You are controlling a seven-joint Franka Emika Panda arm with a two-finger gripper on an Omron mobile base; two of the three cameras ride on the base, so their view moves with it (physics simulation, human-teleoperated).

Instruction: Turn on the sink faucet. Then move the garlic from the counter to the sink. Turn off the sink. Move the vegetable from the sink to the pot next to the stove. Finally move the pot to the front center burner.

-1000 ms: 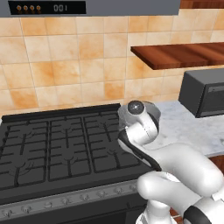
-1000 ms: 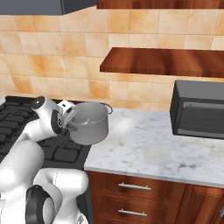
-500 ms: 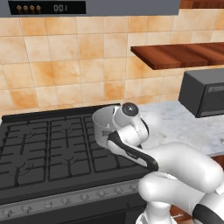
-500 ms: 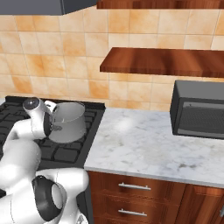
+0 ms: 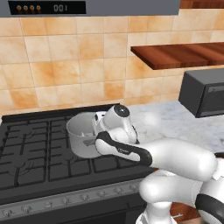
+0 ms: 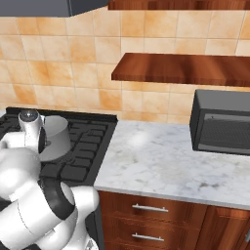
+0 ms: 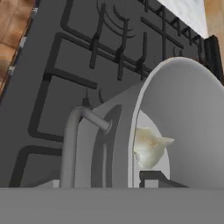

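**Pot carried over the stove, garlic inside: a slip at the rim is the danger**

The pot (image 5: 84, 134), plain grey with straight sides and a looped side handle, is seen above the black grates of the stove (image 5: 35, 148), at the stove's 3 o'clock side. The garlic (image 7: 148, 146), cream-white and pointed, lies against the inner wall. The hand (image 7: 148, 177) is narrowed onto the pot's rim. Should that thin wall slide between the fingers, the pot could be tipped and the bulb spilled. A hard set-down could be caused by snagging a grate. The marble desk (image 6: 166, 161) lies at 3 o'clock.
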